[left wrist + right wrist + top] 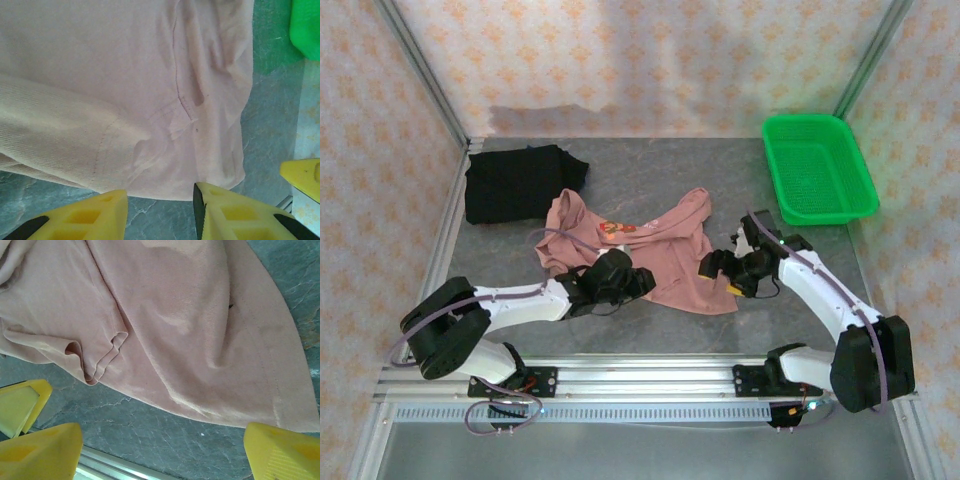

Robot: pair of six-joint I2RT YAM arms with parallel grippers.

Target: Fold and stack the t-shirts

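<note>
The salmon-pink t-shirt (665, 262) lies crumpled mid-table, its dark-and-red print (612, 229) facing up. The black t-shirt (520, 182) lies folded at the back left. My left gripper (642, 285) rests low at the pink shirt's near left hem. In the left wrist view its yellow fingers (210, 210) stand apart over bare table, with the pink hem (165, 192) just beyond the tips of the left gripper (159, 202). My right gripper (717, 268) is at the shirt's near right edge, and the right gripper (162, 442) is wide open with the pink shirt's edge (200, 410) just ahead.
A green mesh basket (817, 168) stands at the back right, apart from both arms. The grey marbled table (720, 160) is bordered by metal rails, with patterned walls behind. The two grippers sit close to each other at the pink shirt's near edge.
</note>
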